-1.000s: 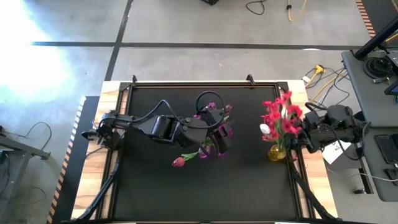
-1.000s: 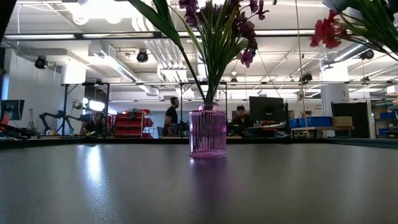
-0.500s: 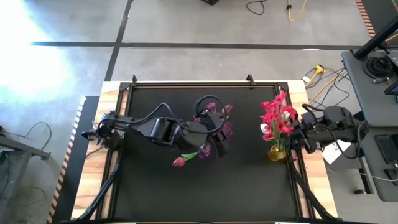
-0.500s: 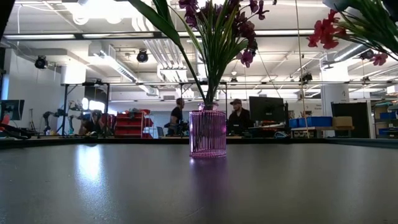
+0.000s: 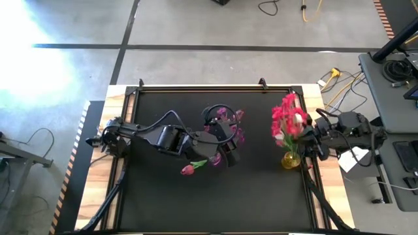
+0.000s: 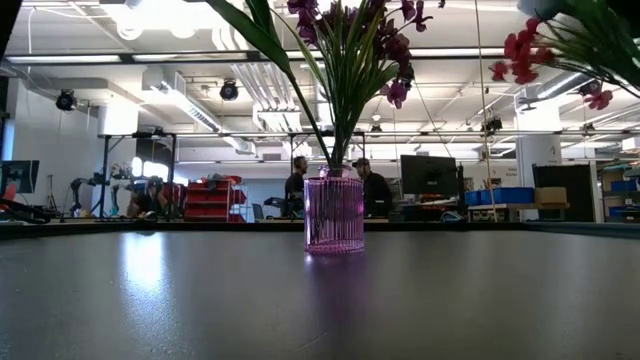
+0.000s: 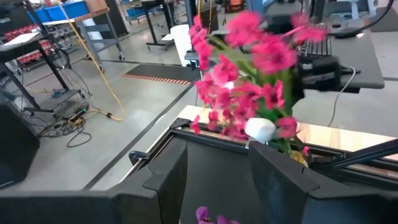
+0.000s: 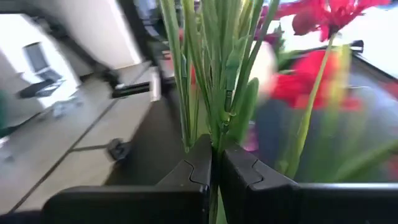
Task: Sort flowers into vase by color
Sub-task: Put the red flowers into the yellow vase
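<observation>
A pink ribbed glass vase [image 6: 334, 210] stands mid-table with purple flowers [image 5: 230, 124] in it. My left gripper [image 5: 225, 142] hovers open beside those blooms; a purple bloom [image 7: 208, 216] shows below its fingers. One pink flower [image 5: 188, 170] leans out of the vase above the mat. At the table's right a small yellow vase [image 5: 289, 159] holds red and pink flowers [image 5: 286, 119] with a white bud [image 7: 259, 129]. My right gripper [image 5: 307, 141] is shut among their green stems. My right gripper pinches several green stems [image 8: 216, 138] of the red bunch between its two fingers [image 8: 194, 165]. It comes level from the table's right, across the upright stems and below the blooms. Whether those stems' lower ends stand in the yellow vase, I cannot tell.
A raised frame [image 5: 215, 87] borders the black mat, with wooden table edges [image 5: 98, 156] outside it. Cables and a desk with equipment [image 5: 392, 72] stand off the right side. Open mat lies toward the near edge [image 5: 215, 209]. People stand in the room behind [image 6: 370, 185].
The red bunch has swung toward the table's left and far side, its blooms now closer together over the yellow vase. My right gripper has shifted a little toward the left with the stems it holds.
</observation>
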{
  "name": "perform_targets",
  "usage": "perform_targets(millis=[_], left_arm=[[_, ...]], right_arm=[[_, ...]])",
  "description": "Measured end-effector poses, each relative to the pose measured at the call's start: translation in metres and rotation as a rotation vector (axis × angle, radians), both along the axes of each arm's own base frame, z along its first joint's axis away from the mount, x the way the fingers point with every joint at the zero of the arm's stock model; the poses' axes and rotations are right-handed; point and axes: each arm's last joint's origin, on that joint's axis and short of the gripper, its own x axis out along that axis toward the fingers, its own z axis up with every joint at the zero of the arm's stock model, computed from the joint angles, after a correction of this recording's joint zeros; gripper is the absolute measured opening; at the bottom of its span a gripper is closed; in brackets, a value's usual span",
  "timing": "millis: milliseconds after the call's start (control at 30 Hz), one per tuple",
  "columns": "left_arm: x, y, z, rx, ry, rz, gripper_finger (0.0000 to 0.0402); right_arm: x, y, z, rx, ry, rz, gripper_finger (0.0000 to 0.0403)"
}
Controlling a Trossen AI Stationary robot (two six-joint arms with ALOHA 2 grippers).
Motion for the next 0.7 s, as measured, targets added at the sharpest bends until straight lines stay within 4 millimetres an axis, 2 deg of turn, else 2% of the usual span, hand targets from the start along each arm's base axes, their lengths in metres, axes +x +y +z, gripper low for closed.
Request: perform_targets(millis=[200,400,700], left_arm=[[-0.001,-0.004,0.000,0.000,0.001,-0.010,0.0157],[-0.002,-0.006,0.000,-0.003,-0.001,-0.013,0.0157],[-0.002,-0.006,0.000,-0.003,0.000,-0.012,0.0157]], right_arm=[[-0.001,0.003,0.001,-0.003,-0.022,0.120,0.0009],[0.005,0.007,0.008,-0.006,-0.156,0.238,0.0009],[0.006,0.007,0.020,0.013,-0.285,0.225,0.0009]])
